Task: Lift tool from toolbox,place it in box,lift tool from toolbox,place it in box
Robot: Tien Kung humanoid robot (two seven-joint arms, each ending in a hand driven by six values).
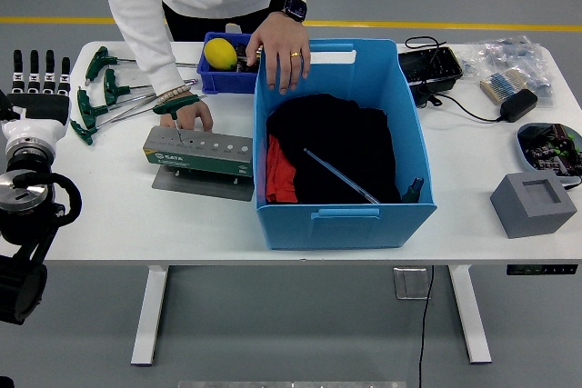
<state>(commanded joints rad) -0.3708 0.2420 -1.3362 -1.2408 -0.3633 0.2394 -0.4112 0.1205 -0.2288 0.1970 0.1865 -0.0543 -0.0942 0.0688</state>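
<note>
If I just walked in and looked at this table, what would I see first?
The big blue box in the middle, with black and red cloth piled inside. A person at the far side rests one hand on its rim beside a yellow lemon, the other hand on a green-handled tool by the green tool holder. The robot's left hand is at the left edge, fingers straight up.
</note>
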